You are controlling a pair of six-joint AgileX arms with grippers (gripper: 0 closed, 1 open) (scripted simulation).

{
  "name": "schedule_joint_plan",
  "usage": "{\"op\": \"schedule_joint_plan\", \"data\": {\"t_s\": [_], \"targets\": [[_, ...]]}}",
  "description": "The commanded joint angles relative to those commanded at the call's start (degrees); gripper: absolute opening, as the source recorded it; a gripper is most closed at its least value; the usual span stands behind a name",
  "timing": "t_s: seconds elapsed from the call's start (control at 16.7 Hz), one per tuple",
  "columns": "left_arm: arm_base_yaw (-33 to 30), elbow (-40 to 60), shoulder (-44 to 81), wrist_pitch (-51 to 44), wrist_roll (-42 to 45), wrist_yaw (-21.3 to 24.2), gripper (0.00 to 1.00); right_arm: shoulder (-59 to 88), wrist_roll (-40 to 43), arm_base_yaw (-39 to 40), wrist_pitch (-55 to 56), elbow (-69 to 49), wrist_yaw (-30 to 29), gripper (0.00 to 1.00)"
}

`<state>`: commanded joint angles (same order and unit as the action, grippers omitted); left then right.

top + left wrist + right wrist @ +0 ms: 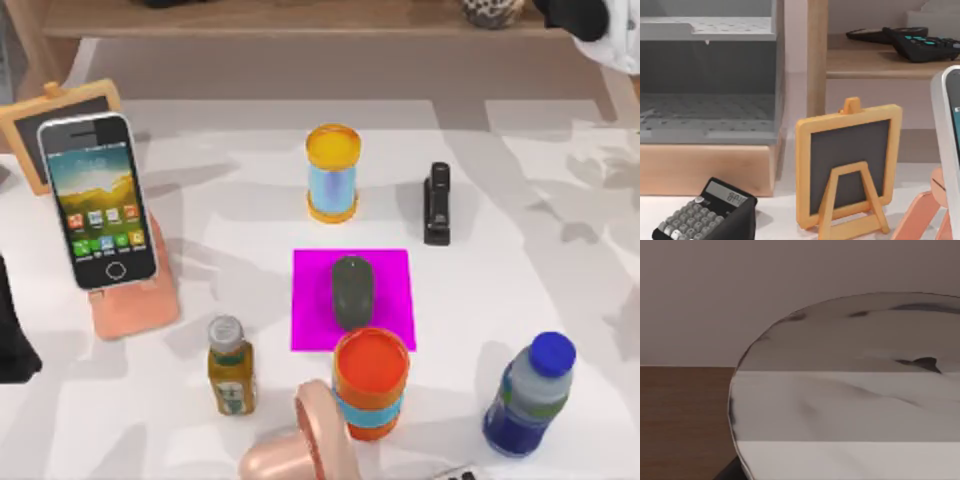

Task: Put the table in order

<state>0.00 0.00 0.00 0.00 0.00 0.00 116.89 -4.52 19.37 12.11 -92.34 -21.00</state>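
Note:
The white table [560, 250] carries scattered items. A smartphone [97, 200] leans on a pink stand [135, 300] at the left, with a small chalkboard easel [30, 125] [850, 165] behind it. In the middle, a grey mouse [352, 290] lies on a magenta mat [390, 275]. A yellow and blue cup [332, 172] and a black stapler [437, 203] stand farther back. My left arm [12, 340] is parked at the left edge. My right arm [585, 18] sits at the far right corner.
Along the front stand a juice bottle [230, 368], an orange cup [371, 382], a blue bottle [530, 395] and a pink curved object [310, 440]. A wooden shelf [300, 18] runs along the back. A calculator [705, 212] and a grey perforated tray [710, 75] are near the easel.

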Motion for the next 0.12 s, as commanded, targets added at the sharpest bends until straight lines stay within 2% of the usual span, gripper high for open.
{"op": "schedule_joint_plan", "data": {"t_s": [0.12], "targets": [[0.0, 0.0, 0.0, 0.0, 0.0, 0.0, 1.00, 0.0, 0.0, 0.0, 0.0, 0.0, 0.0, 1.00]]}}
